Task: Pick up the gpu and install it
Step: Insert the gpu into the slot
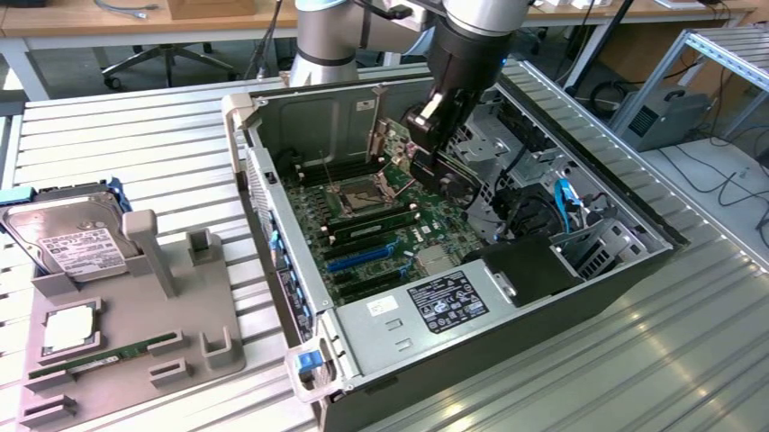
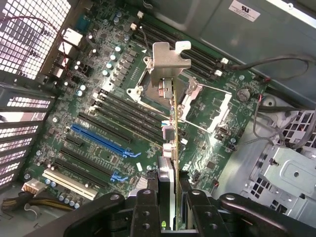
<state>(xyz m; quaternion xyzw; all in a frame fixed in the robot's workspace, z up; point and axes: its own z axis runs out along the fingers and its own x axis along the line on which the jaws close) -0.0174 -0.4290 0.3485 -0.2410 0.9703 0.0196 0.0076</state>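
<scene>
The gpu hangs inside the open computer case, above the motherboard, with my gripper shut on it. In the wrist view the gpu is seen edge-on, a thin green card with its silver end bracket at the far end, and my gripper clamps it from both sides. The card is over the CPU socket, clear of the board. The long blue expansion slot lies off to one side of the card with nothing in it; it is also visible in the exterior view.
On the exterior view's left a grey fixture carries a hard drive, a CPU and a green RAM stick. Inside the case are the power supply, drive cages and cables.
</scene>
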